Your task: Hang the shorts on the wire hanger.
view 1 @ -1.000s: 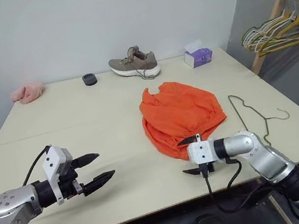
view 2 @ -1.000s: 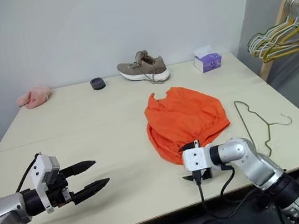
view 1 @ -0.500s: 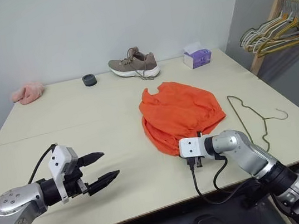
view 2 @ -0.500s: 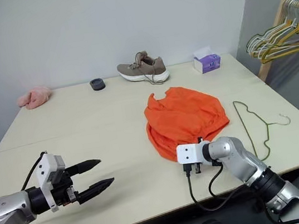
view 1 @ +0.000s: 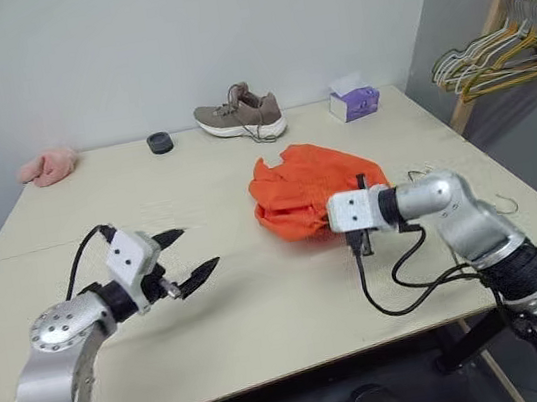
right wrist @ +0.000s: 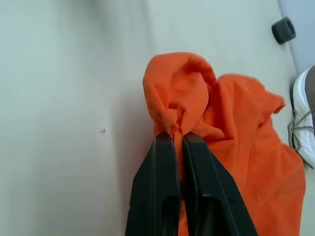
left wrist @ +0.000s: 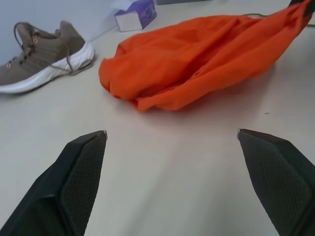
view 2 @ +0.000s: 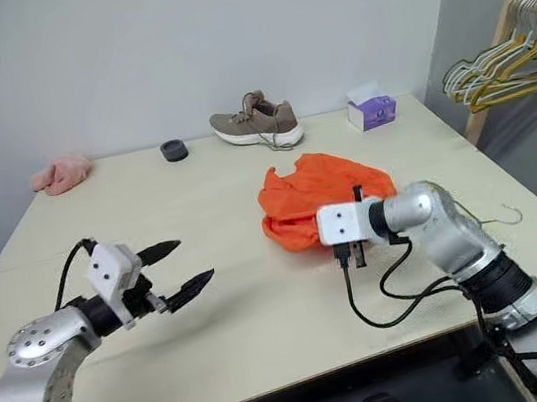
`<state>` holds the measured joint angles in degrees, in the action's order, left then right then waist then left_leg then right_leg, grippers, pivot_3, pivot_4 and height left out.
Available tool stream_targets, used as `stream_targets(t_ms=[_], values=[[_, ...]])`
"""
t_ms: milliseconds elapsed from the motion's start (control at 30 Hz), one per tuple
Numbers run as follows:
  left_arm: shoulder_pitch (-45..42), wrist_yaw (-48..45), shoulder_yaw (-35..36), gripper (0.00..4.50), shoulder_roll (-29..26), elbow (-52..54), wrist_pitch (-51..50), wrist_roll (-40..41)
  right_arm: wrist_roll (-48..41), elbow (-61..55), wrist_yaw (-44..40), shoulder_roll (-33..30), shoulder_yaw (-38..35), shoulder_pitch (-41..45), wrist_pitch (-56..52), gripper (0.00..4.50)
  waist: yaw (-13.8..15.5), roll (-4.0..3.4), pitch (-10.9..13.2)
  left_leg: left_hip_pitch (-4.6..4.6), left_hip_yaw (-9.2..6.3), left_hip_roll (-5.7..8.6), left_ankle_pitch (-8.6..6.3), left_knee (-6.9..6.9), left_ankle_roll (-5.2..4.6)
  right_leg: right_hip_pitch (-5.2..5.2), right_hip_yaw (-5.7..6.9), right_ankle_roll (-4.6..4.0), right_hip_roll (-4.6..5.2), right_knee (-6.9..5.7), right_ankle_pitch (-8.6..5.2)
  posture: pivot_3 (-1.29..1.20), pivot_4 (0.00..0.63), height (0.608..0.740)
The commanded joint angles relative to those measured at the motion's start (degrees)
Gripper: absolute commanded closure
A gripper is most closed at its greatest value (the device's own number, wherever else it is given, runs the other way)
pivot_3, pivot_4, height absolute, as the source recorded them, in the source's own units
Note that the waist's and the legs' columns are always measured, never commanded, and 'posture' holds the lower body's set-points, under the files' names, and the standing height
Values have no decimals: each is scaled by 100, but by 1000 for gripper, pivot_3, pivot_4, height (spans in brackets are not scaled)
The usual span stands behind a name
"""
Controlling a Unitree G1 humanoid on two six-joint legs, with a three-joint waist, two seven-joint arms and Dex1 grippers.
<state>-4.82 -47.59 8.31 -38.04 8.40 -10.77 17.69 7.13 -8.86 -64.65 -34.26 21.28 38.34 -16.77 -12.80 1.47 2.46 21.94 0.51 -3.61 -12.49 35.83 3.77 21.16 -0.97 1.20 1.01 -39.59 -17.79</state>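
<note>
The right pincer [right wrist: 177, 140] was clamped on a small pinch of the shorts [view 1: 307, 190] near their edge, that corner lifted off the worktop [view 1: 213, 300] while the rest of the orange cloth trailed beyond it. So thin a bite could have slipped free under the dragging weight of the fabric — or the bunched cloth could have closed the leg openings that the wire has to pass through. The left pincer [view 1: 187, 253] hovered with its jaws wide apart and nothing in them, well to the left of the shorts. The wire hanger [view 2: 498, 217] lay on the far side of the right pincer, mostly hidden behind that arm, which itself stood in the way of reaching it. Beyond the shorts sat a shoe [view 1: 241, 117], a tissue box [view 1: 355, 101] and a small black ring [view 1: 161, 142] — none close enough to snag. A pink cloth [view 1: 48, 165] lay far off beyond the left pincer.
</note>
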Motion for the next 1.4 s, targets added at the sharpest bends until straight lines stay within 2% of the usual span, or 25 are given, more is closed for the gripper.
stream_targets(t_ms=[33, 267, 500, 667, 767, 933, 1067, 1167, 1200, 1400], values=[[-346, -11, -365, 0, 151, -329, 560, -366, -404, -541, -296, -162, -263, 234, -445, 4480, -17, -1, 1, 1, 0, 0, 0, 0, 0, 2, -1, 0, 0, 1, 0, -270, 0, 740], [-1211, -192, -1040, 0, 613, -1614, 1356, -836, -811, -1110, -442, -377, -349, 386, -1053, 4480, -189, -1, 1, 4, 1, 2, 0, 3, 0, 0, 4, 3, 1, 1, 1, -304, 0, 740], [-1969, -394, -1637, 0, 1087, -3365, 2322, -1382, -1149, -1403, -409, -476, -409, 506, -1458, 4480, -469, -1, 1, 6, -9, 3, 0, 3, 0, 1, 1, 7, 1, 4, 2, -323, 0, 740], [-2334, -350, -1874, 0, 1314, -4231, 2915, -1756, -1272, -1469, -345, -536, -413, 543, -1554, 4480, -616, 1, 2, 8, -11, 3, 0, 2, 0, 1, 3, 11, 1, 7, 3, -333, 0, 740], [-2457, -264, -1873, 603, 1338, -4555, 3140, -1862, -1327, -1510, -322, -573, -416, 542, -1593, 4500, -708, 2, 3, 8, -12, 3, 0, 0, 0, 2, 1, 13, 1, 6, 2, -337, 0, 740], [-2504, -138, -1830, 2134, 1098, -4806, 3531, -2064, -1378, -1532, -261, -650, -414, 467, -1605, 4500, -837, 4, 3, 7, -15, 3, 0, 0, 0, 1, 2, 15, 1, 6, 3, -331, 0, 740], [-2321, -336, -1677, 3383, 681, -4334, 3451, -1915, -1322, -1367, -194, -705, -385, 351, -1457, 4500, -904, 5, 5, 6, -18, 1, 0, -3, 0, 2, 5, 16, 1, 4, 3, -319, 0, 740], [-2035, -839, -1605, 4325, 201, -3560, 3093, -1648, -1212, -1125, -156, -727, -301, 238, -1195, 4500, -922, 7, 7, 6, -17, 0, 0, -9, 0, 3, 2, 20, 1, 5, 1, -300, 0, 740], [-1933, -1010, -1570, 4460, 21, -3275, 2930, -1555, -1165, -1018, -145, -731, -265, 202, -1073, 4500, -918, 8, 8, 6, -17, 1, 0, -9, 0, 3, 2, 21, 2, 5, 0, -289, 0, 740], [-1248, -2158, -1090, 4460, -1427, -1809, 1586, -785, -824, -162, -422, -920, 38, -26, 171, 4500, -822, 20, 30, 1, -17, 0, 0, -11, 0, 3, 3, 22, 3, 0, -1, -239, 0, 740]])
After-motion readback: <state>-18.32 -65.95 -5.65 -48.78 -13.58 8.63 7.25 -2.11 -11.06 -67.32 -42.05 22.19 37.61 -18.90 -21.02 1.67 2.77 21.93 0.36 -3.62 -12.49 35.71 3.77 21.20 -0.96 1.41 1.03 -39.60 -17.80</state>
